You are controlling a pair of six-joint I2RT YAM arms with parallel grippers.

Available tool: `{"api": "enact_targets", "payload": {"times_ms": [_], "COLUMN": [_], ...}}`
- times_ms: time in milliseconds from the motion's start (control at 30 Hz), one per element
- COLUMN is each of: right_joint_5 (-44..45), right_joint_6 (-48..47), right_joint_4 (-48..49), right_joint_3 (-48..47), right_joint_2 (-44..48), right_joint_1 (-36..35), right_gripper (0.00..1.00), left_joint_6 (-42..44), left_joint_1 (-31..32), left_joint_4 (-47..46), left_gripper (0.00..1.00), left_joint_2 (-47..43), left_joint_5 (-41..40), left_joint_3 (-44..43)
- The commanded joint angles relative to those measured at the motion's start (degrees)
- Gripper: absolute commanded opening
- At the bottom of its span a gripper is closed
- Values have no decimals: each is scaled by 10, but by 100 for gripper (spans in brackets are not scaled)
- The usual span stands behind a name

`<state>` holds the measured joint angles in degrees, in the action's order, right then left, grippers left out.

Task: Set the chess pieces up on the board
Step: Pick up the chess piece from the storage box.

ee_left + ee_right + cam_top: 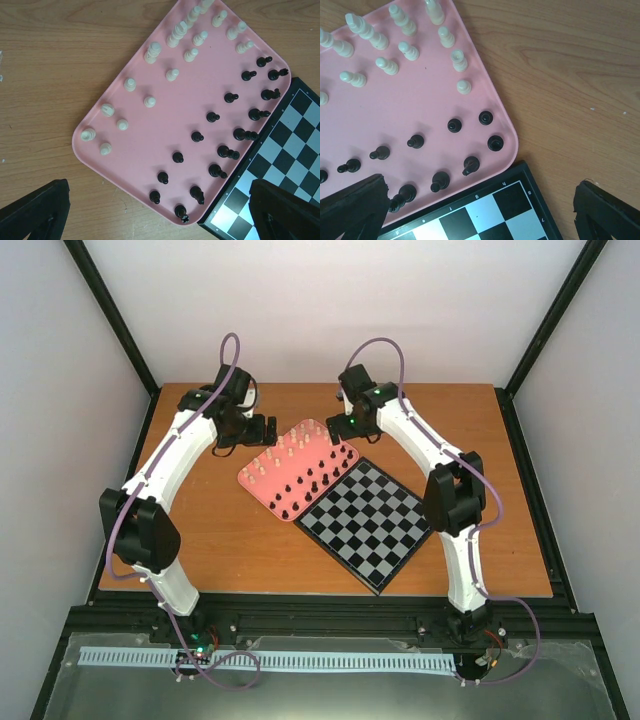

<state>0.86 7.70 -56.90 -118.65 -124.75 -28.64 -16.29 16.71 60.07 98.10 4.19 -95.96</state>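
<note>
The board [370, 522] of black and grey checks lies right of centre with no pieces on it. All the chess pieces stand in a pink tray [247, 480] touching its far-left edge: the cream pieces [285, 452] on the far side, the black pieces [318, 480] by the board. My left gripper [258, 430] hovers open and empty at the tray's left end. Its wrist view shows black pieces [213, 117], cream pieces [150, 101] and the board's corner [300, 130]. My right gripper [338, 425] hovers open and empty over the tray's far corner, above black pieces [454, 125], cream pieces [464, 87] and the board's corner [490, 215].
The wooden table [220, 540] is framed by black rails and white walls. Both arms arch over the table's sides and reach towards the tray from either side. Bare wood lies left of the tray [60, 75] and right of it [570, 75].
</note>
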Motion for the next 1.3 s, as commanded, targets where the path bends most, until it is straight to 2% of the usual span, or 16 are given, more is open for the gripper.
{"api": "enact_targets", "payload": {"times_ms": [0, 400, 767, 1133, 1267], "right_joint_5": [21, 54, 29, 10, -24], "right_joint_6": [-10, -37, 16, 20, 26], "right_joint_4": [21, 33, -7, -12, -19], "right_joint_3": [1, -20, -122, -137, -127], "right_joint_2": [41, 48, -67, -133, -141], "right_joint_1": [-5, -4, 2, 9, 18], "right_gripper": [100, 100, 53, 45, 42], "left_joint_6": [-3, -3, -1, 2, 3], "left_joint_1": [-3, -3, -3, -3, -3], "left_joint_4": [1, 2, 2, 2, 2], "left_gripper": [100, 100, 100, 100, 100], "left_joint_2": [-7, -16, -9, 10, 16], "left_joint_5": [-5, -7, -3, -5, -5], "left_joint_3": [-28, -21, -17, -13, -9]}}
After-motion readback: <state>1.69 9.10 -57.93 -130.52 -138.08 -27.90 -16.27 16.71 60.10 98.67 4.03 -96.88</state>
